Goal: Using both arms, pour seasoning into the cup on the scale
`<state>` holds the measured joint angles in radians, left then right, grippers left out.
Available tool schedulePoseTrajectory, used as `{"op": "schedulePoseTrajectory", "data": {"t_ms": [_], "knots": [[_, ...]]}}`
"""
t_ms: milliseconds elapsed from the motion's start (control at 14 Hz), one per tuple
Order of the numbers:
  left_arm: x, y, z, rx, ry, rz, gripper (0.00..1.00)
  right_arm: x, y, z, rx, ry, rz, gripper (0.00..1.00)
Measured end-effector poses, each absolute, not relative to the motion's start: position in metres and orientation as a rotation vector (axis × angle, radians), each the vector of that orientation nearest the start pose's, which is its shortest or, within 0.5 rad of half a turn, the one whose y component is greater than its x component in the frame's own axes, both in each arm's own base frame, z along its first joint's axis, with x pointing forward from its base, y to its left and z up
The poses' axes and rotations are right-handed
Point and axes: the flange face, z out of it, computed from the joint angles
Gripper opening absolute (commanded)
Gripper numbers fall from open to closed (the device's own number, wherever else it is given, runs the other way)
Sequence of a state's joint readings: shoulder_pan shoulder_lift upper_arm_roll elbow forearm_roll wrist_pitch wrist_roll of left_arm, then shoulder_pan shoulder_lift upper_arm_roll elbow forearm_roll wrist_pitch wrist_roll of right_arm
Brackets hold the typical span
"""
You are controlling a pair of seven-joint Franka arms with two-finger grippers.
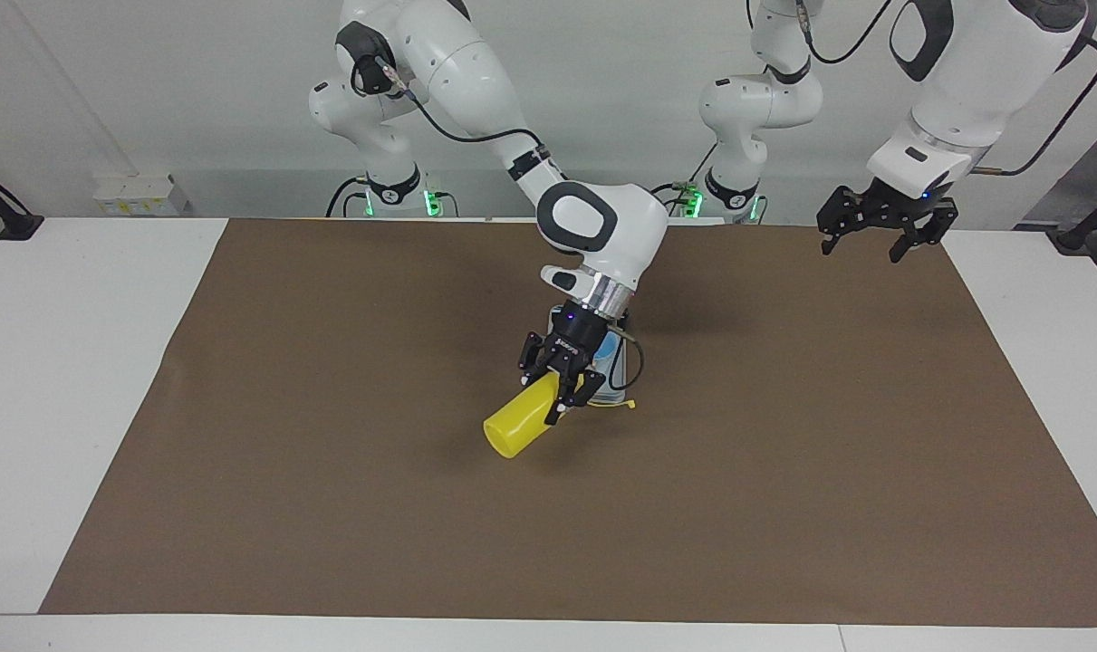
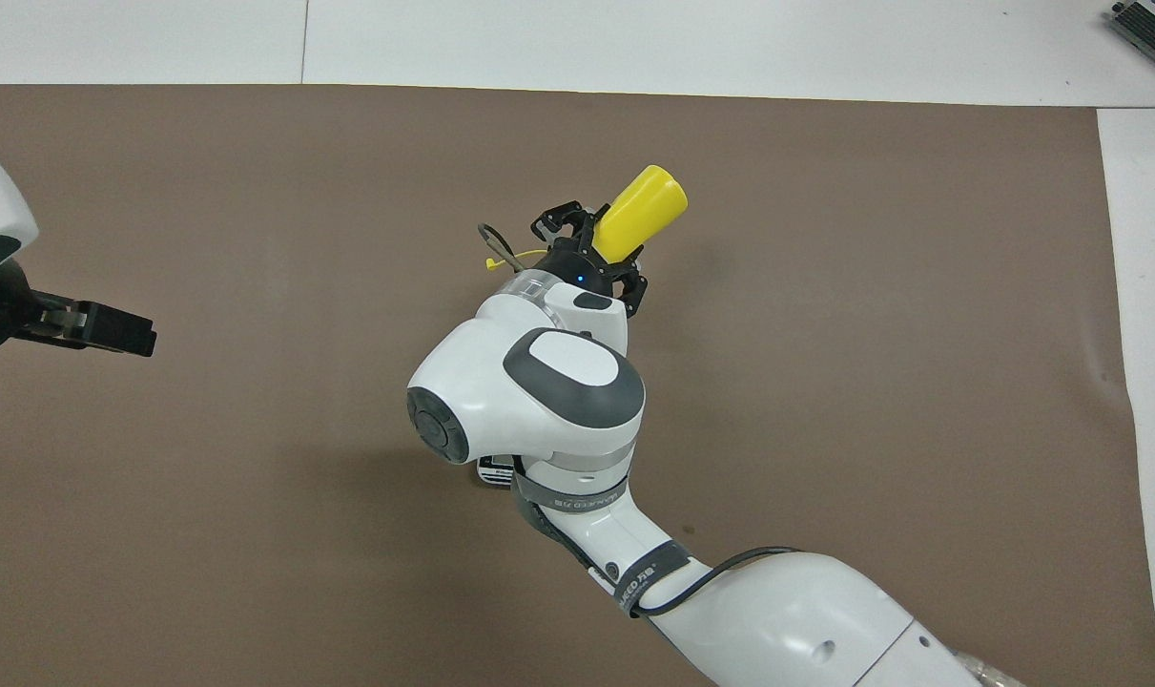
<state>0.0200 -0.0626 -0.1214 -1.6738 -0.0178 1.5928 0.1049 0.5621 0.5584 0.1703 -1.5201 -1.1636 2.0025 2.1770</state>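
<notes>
My right gripper (image 1: 562, 388) is shut on the seasoning (image 1: 519, 423), a yellow squeeze bottle held tilted in the air. The bottle's flat base points away from the robots, and its nozzle end is hidden by the fingers. Its tethered cap (image 1: 627, 405) hangs beside the scale. The light blue cup (image 1: 608, 349) stands on the silver-grey scale (image 1: 615, 391), both mostly covered by the right wrist. In the overhead view the seasoning (image 2: 640, 200) sticks out past the right gripper (image 2: 591, 260), only a corner of the scale (image 2: 494, 469) shows, and the cup is hidden. My left gripper (image 1: 883, 232) hangs open and waits over the mat's side at the left arm's end, also seen in the overhead view (image 2: 95, 329).
A brown mat (image 1: 331, 471) covers most of the white table (image 1: 68, 362). A black cable (image 1: 637, 358) loops off the right wrist beside the scale. A grey object (image 2: 1154, 24) lies at the table's farthest corner on the right arm's end.
</notes>
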Motion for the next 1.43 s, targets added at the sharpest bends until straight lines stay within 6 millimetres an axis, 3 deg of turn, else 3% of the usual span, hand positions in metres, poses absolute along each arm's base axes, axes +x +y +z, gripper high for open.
{"op": "schedulePoseTrajectory", "data": {"t_ms": [500, 1429], "knots": [[0.533, -0.058, 0.612, -3.135, 0.323, 0.030, 1.00, 0.549, 0.428, 0.356, -2.691, 1.164, -1.540, 0.00], [0.533, -0.058, 0.612, -3.135, 0.323, 0.030, 1.00, 0.549, 0.425, 0.358, -2.686, 1.123, -1.593, 0.00]]}}
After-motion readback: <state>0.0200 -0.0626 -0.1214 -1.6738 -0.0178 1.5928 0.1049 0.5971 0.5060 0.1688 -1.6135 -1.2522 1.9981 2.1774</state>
